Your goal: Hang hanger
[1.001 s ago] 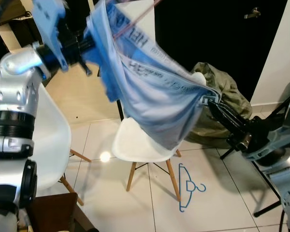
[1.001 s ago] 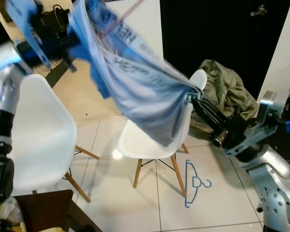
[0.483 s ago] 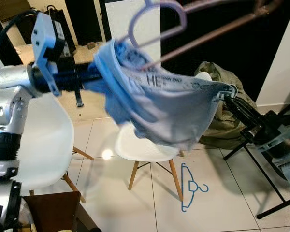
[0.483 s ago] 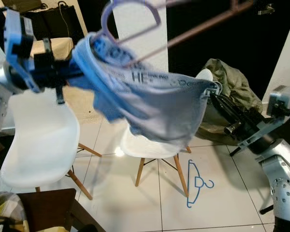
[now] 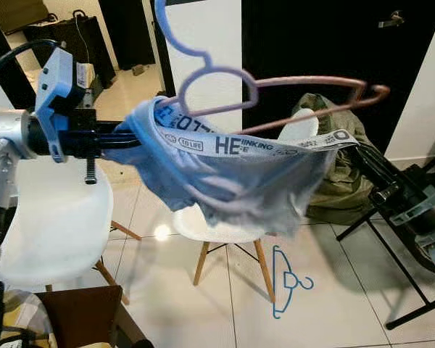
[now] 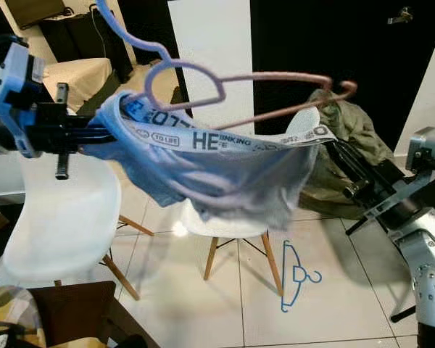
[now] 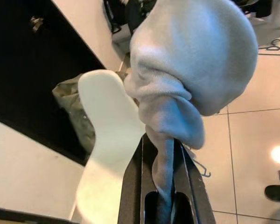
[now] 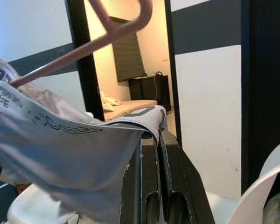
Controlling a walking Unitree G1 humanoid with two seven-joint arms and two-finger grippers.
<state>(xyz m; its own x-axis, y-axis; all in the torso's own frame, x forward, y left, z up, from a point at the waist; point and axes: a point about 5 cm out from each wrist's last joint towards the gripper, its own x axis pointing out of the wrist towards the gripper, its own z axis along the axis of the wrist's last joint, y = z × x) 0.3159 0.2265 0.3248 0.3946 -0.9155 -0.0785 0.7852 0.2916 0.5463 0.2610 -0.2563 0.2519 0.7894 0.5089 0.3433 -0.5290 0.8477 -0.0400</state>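
Observation:
A light blue-grey pair of underpants with a printed waistband is stretched level between my two grippers, above a white chair. My left gripper is shut on the bunched left end of the cloth. My right gripper is shut on the right end of the waistband. A pink hanger lies along the top of the waistband. Its left part dips behind the band, its right end juts past the cloth, and its hook points up and left.
A white chair stands under the garment and another at my left. A blue hanger lies on the tiled floor. An olive bundle sits by the black doorway, a black stand at right, a brown stool near me.
My left gripper has come down from high up, so the garment now hangs level instead of sloping. The pink hanger has swung into full view above the waistband.

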